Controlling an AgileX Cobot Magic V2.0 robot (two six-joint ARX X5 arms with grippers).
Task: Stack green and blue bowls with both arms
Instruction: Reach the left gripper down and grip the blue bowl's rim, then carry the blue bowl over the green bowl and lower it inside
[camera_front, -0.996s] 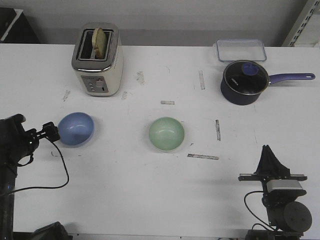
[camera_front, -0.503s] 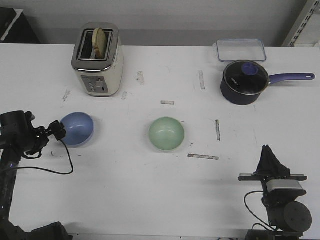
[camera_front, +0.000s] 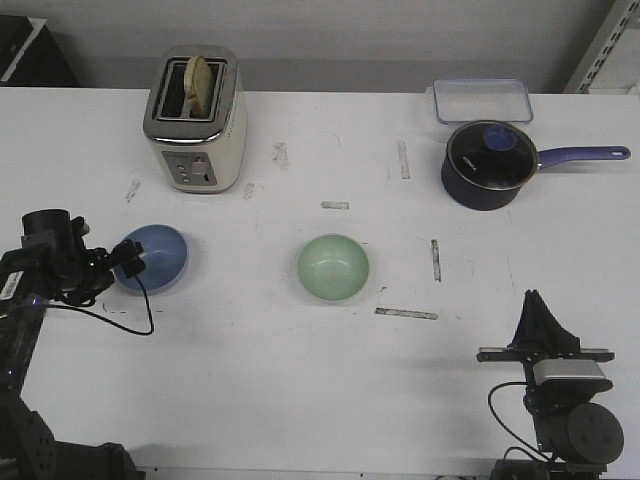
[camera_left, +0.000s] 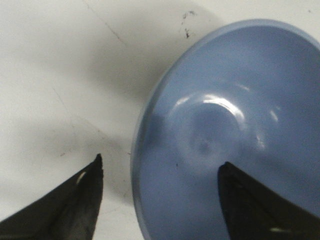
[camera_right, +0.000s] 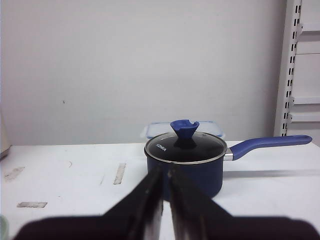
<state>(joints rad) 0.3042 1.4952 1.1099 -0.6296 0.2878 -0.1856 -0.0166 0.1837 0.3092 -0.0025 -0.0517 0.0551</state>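
Observation:
The periwinkle blue bowl (camera_front: 155, 257) sits upright at the table's left. The pale mint green bowl (camera_front: 333, 267) sits near the middle. My left gripper (camera_front: 128, 262) is open at the blue bowl's left rim. In the left wrist view the blue bowl (camera_left: 235, 135) fills the right part of the frame, with one fingertip (camera_left: 90, 180) outside the rim over the table and the other over the bowl's inside. My right gripper (camera_front: 538, 312) is shut and empty at the front right, far from both bowls. It also shows in the right wrist view (camera_right: 165, 175).
A cream toaster (camera_front: 195, 120) with toast stands at the back left. A dark blue lidded saucepan (camera_front: 490, 165) and a clear lidded container (camera_front: 481, 99) are at the back right. Tape strips (camera_front: 406, 313) mark the table.
My left arm has moved down and slightly right, bringing its open gripper from beside the blue bowl to over its left rim. The right arm and both bowls have not moved.

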